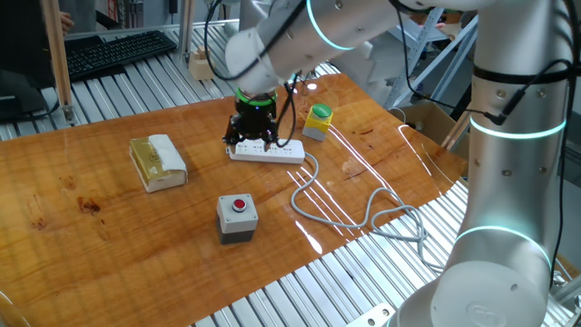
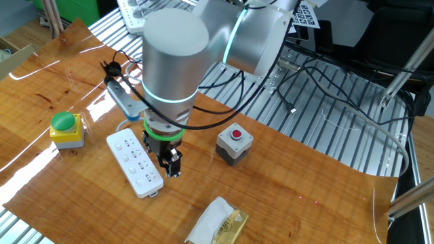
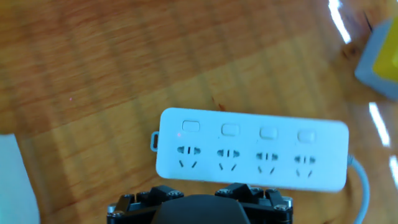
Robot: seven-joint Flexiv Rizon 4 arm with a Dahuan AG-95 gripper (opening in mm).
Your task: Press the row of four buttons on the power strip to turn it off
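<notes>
The power strip (image 3: 252,149) is laid flat mid-table with the gripper (image 2: 171,165) hung just beside it, the fingers are apart tbh, and the four buttons (image 3: 249,130) could easily be missed, or the light strip shoved sideways.

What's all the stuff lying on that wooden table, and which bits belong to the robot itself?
power strip: one, white, middle of the table, under the robot's hand
buttons: four, white, in a row along the strip
cable: one, grey-white, trailing from the strip's end in loops
grey box: one, red button on top, near the table's front edge
green knob: one, on a yellow base, beyond the strip
tan-and-white block: one, lying apart from the strip
keyboard: one, black, off the table behind
arm: one, silver
gripper: one, black, beside the strip
</notes>
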